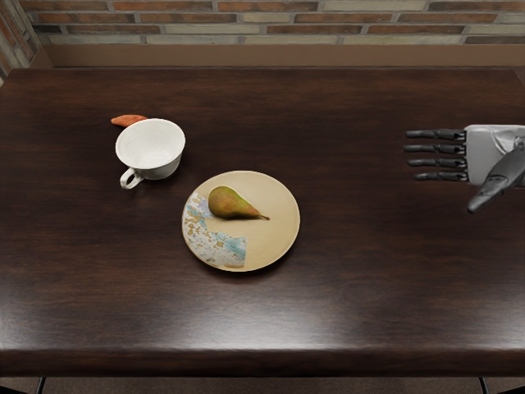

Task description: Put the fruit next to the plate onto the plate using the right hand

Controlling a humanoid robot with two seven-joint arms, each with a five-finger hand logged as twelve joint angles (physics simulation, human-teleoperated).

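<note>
Dark wood table [369, 287], head view, single entry.

- Plate [275, 238]: tan, round, mid-table, with a patch of blue-white pattern at its left front.
- Pear [230, 202]: green-brown, lying on its side on the plate, in the left rear part, stem pointing right. Judged: the task's fruit is already on the plate.
- Right hand [472, 156]: at the right edge, well apart from the plate, fingers [435, 148] stretched flat toward the left, thumb angled down. It holds nothing.
- Left arm: not in view.
- Cup [150, 148]: white, upright, handle to the front, near the plate's left rear rim but not touching it.
- Orange item [129, 120]: small, just behind the cup; kind unclear.
- Brick wall [262, 16]: beyond the far edge.

Risks, judged:
- The pear is rounded and sits toward the rim; any bump to the plate could roll it off on the cup side.
- A hand reaching back in would be the likeliest cause of that bump.
- The orange item could be mistaken for a second fruit; reaching for it means passing behind the plate and close to the cup.
</note>
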